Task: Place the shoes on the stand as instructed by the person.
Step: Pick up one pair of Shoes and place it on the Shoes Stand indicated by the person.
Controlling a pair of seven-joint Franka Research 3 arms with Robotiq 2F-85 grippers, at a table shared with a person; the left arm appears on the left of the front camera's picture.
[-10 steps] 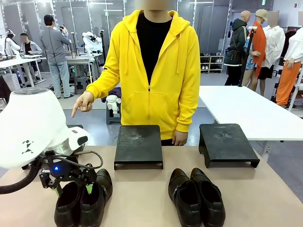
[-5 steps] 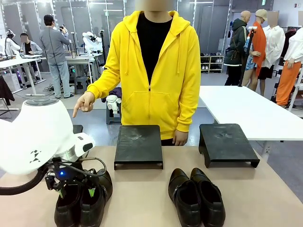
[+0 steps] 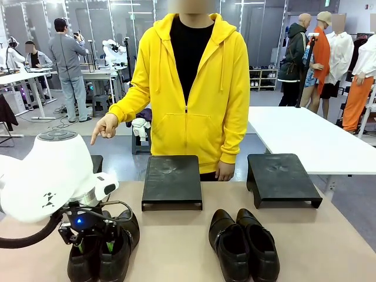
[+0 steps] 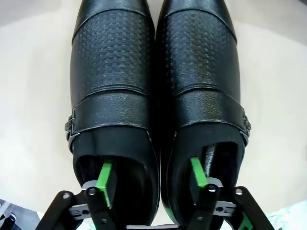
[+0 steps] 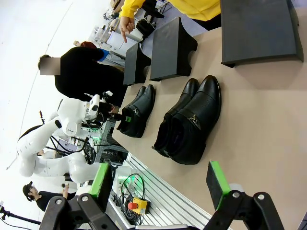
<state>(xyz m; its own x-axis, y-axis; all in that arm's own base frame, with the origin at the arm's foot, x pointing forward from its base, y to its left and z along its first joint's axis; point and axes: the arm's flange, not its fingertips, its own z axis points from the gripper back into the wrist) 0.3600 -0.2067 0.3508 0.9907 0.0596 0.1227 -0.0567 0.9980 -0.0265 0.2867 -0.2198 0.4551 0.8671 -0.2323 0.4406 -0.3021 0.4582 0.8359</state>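
Two pairs of glossy black shoes stand on the tan table. My left gripper point(image 3: 94, 238) is down on the left pair point(image 3: 117, 249), closing on it. One green-padded finger point(image 4: 105, 179) sits inside each shoe's opening, with the two inner walls between the pads. Those shoes point(image 4: 112, 72) lie side by side, toes pointing away. The right pair point(image 3: 244, 244) stands untouched. The person point(image 3: 188, 88) in the yellow hoodie points a finger point(image 3: 94, 138) down toward the far left. My right gripper point(image 5: 158, 184) hangs open above the table's edge, far from both pairs.
Black stands sit at the table's far side: the middle one point(image 3: 172, 176), the right one point(image 3: 282, 176), and a left one point(image 5: 135, 62) behind my left arm point(image 3: 53, 176). The person's other hand point(image 3: 223, 171) rests by the middle stand.
My left arm has sunk lower over the left pair, and its fingers have gone down into the shoe openings and drawn inward. The person's pointing hand has stayed put.
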